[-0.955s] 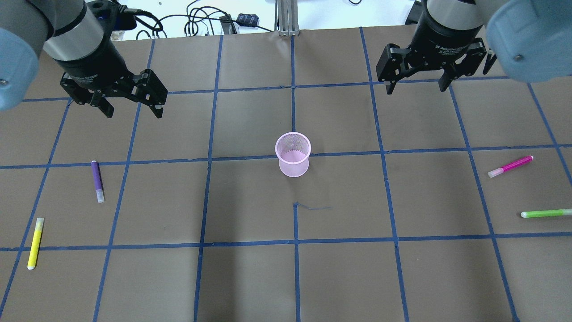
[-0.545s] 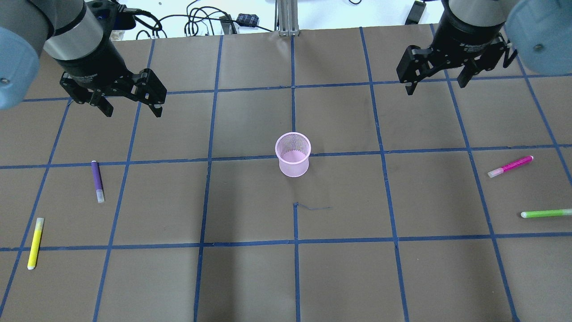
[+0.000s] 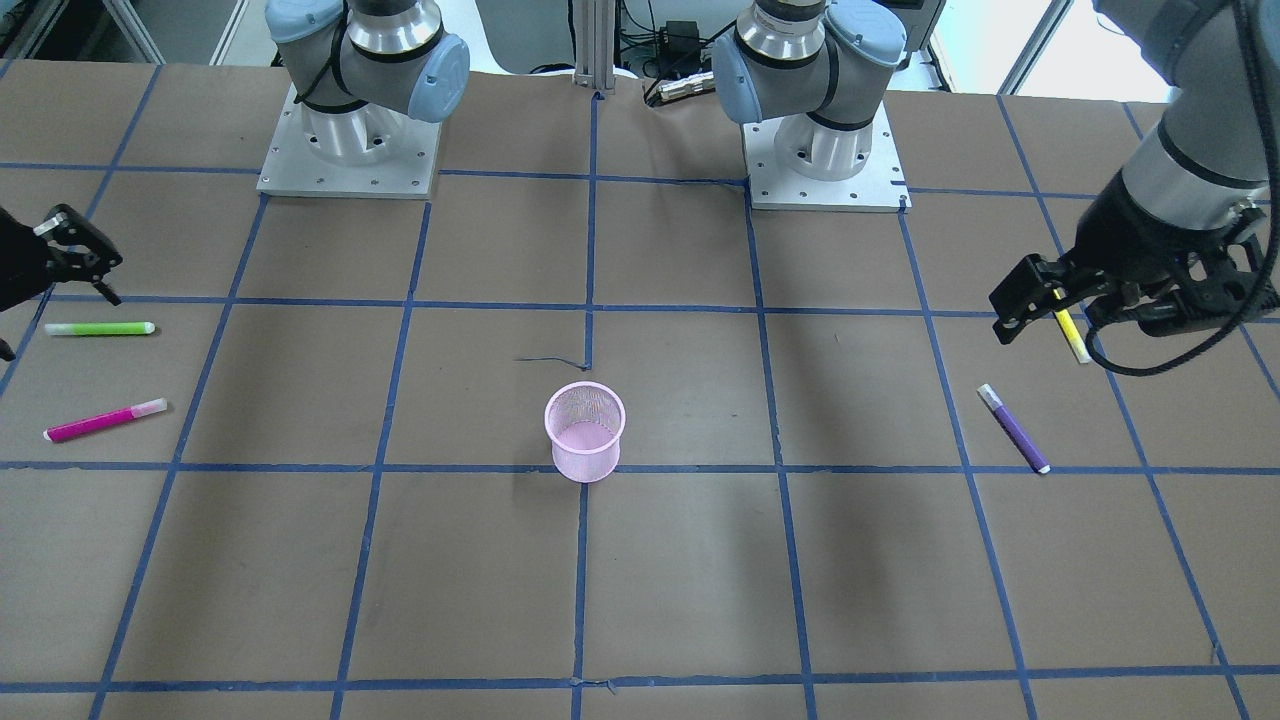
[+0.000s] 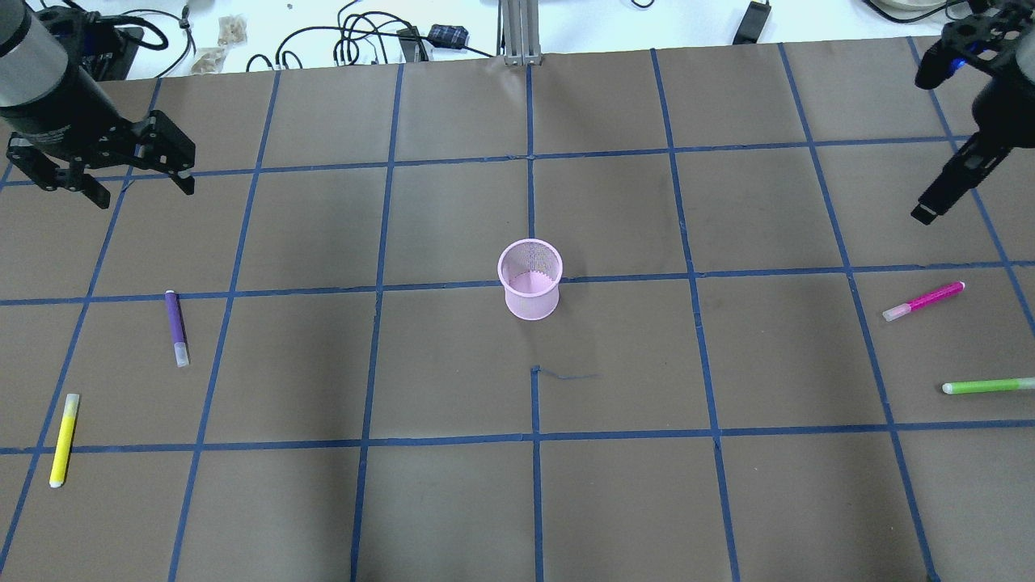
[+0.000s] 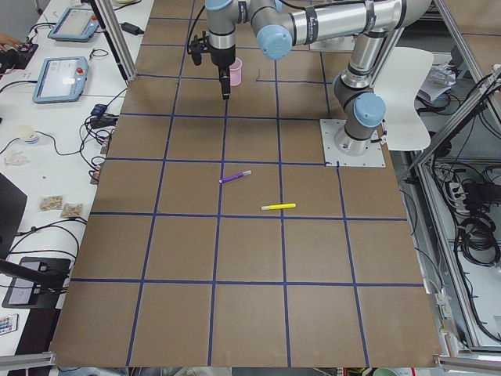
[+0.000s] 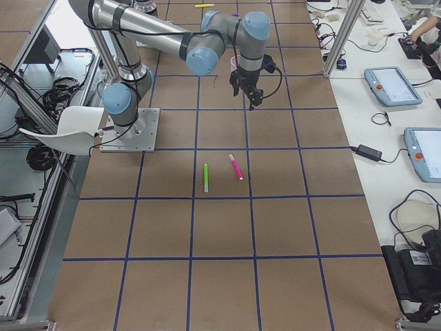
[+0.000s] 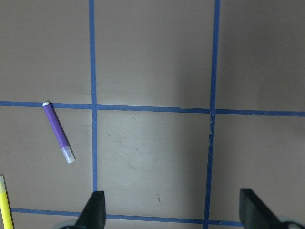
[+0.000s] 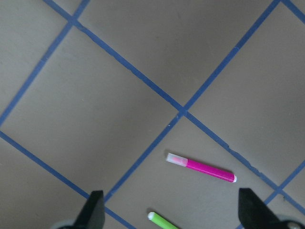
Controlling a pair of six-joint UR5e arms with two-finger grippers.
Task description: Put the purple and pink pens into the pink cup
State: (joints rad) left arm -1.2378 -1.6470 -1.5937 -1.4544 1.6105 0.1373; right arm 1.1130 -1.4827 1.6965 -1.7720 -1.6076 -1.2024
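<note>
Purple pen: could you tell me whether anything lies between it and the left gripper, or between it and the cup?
Nothing visible does. Only bare table lies between the open left gripper and the purple pen, and between that pen and the cup. The yellow pen lies aside.

I count four pens lying on the table (image 4: 453,501): one purple pen (image 4: 175,327) and one yellow pen (image 4: 64,439) on the left, one pink pen (image 4: 923,301) and one green pen (image 4: 986,385) on the right. One pink mesh cup (image 4: 530,280) stands in the middle. I have two grippers, the left gripper (image 4: 143,192) and the right gripper (image 8: 171,210), with two fingers each.
</note>
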